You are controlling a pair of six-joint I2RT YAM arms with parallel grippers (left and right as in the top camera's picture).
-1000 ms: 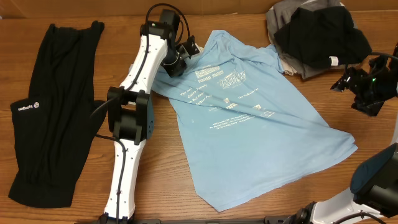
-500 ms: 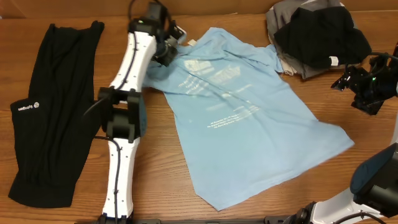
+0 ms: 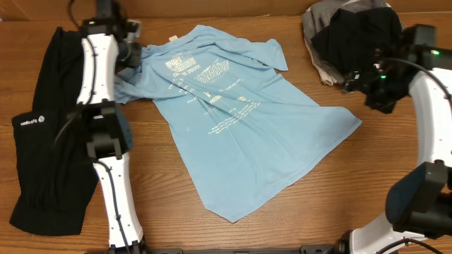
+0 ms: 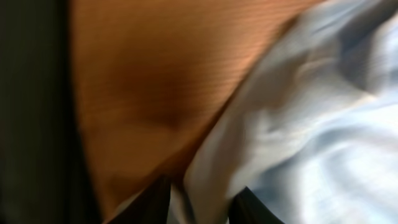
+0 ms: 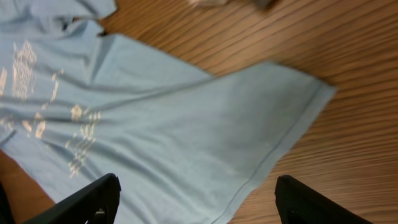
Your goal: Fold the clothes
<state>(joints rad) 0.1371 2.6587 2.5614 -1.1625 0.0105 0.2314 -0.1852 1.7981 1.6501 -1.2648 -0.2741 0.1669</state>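
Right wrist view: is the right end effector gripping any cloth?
No, the right end effector hangs open beside the blue T-shirt, gripping nothing.

Robot lab bench being shown.
Two white arms (image 3: 99, 77) are being seen at a wooden table (image 3: 367, 176), cardboard (image 3: 233, 5) at 12 o'clock.

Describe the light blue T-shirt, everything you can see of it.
The T-shirt is light blue, thin soft cloth, with white lettering on the chest, print side up. It lies spread open and slanted on the wooden table, collar toward the far left, hem toward the near right, with long creases across the body. The left gripper pinches the bunched sleeve at its far-left edge; the left wrist view shows blue cloth between the fingers.
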